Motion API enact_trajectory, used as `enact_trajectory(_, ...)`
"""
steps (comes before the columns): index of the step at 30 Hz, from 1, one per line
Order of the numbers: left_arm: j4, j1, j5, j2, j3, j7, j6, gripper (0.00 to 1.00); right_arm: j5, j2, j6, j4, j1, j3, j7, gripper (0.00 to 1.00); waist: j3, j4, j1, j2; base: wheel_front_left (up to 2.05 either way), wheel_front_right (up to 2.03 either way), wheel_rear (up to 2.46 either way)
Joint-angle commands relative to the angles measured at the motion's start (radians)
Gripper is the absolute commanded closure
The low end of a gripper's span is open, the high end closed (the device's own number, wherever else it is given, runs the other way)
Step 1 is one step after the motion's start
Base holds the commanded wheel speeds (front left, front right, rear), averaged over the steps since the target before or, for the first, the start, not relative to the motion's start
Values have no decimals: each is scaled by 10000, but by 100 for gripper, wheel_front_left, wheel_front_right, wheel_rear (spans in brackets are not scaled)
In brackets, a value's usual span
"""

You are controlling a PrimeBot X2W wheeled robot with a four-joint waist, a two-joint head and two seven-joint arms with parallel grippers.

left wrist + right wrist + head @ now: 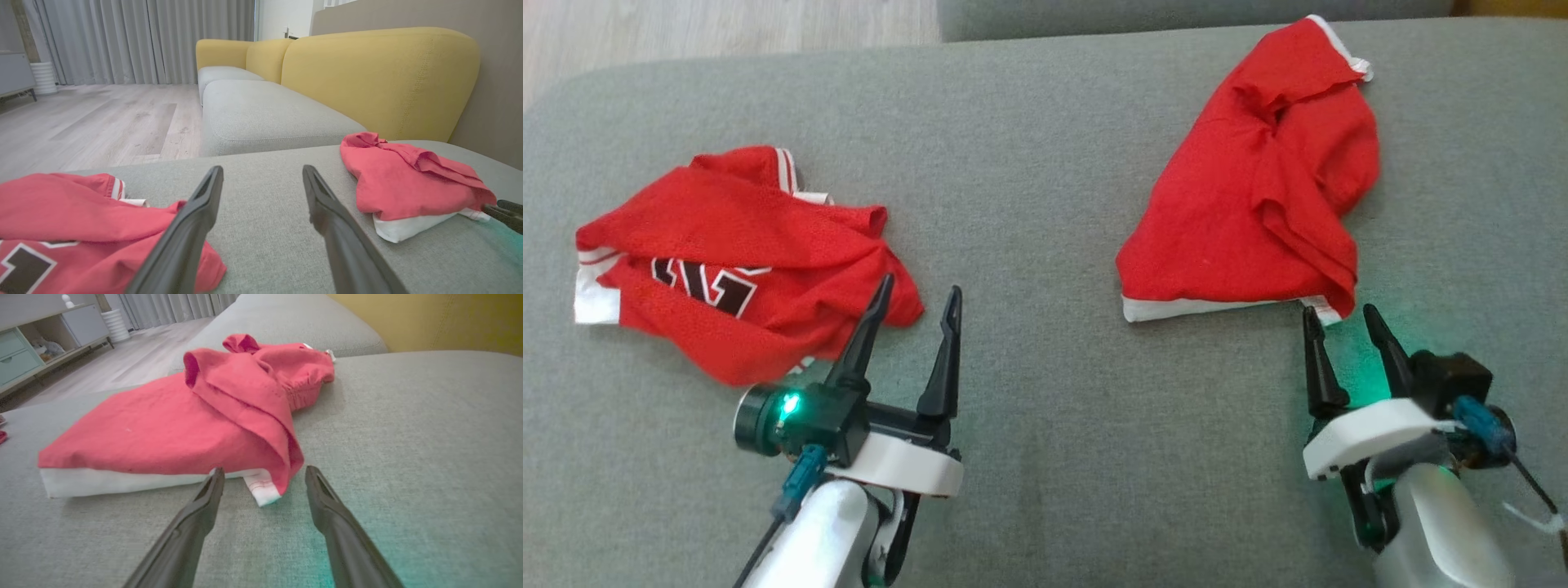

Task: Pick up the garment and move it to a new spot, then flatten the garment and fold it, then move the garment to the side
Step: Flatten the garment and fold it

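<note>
One jersey (727,245), one red garment (1250,196); left fingers (943,359), right fingers (1316,367) spread, empty; perhaps toys (46,347) in cubby (61,331).

1. the red jersey (743,261), white-trimmed with dark, white-edged lettering, lies crumpled on the left of the grey cushion (1029,204), folded over itself in loose ridges.
2. the plain red garment (1258,188) with a white hem band lies well apart on the right, bunched into a rough triangle: hem on the near side, narrow end pointing away, its upper part rumpled.
</note>
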Motion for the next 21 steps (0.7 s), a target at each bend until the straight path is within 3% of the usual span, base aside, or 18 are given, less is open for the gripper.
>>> enact_trajectory(1, -252, -420, 70, 51, 378, -95, -39, 0, 83, -52, -7, -43, -343, 200, -29, 0, 76, 64, -1, 0, 0, 0, 0)
enact_trajectory(8, -193, -578, 218, -28, 501, -95, -127, 0, 15, -52, -7, 1345, -1142, 361, -137, 0, 292, 189, -1, 0, 0, 0, 0)
enact_trajectory(9, -194, -582, 238, -44, 520, -95, -127, 0, -167, -52, -7, 1485, -1243, 399, -149, 16, 313, 182, -1, 0, 0, 0, 0)
enact_trajectory(10, -186, -576, 259, -53, 539, -95, -124, 0, -399, -52, -7, 1592, -1334, 423, -161, 63, 323, 161, -1, 0, 0, 0, 0)
enact_trajectory(11, -145, -563, 321, -27, 528, -95, -121, 0, -567, -52, -7, 1681, -1402, 449, -172, 100, 304, 120, -1, 0, 0, 0, 0)
enact_trajectory(16, -75, -456, 475, -43, 564, -95, -79, 0, -1130, -52, -7, 1642, -1447, 51, -218, 100, 76, -127, -1, 0, 0, 0, 0)
enact_trajectory(21, -111, -297, 500, -193, 682, -95, -82, 0, -1787, -52, -7, 782, -970, -953, -234, 100, -309, -467, -1, 0, 0, 0, 0)
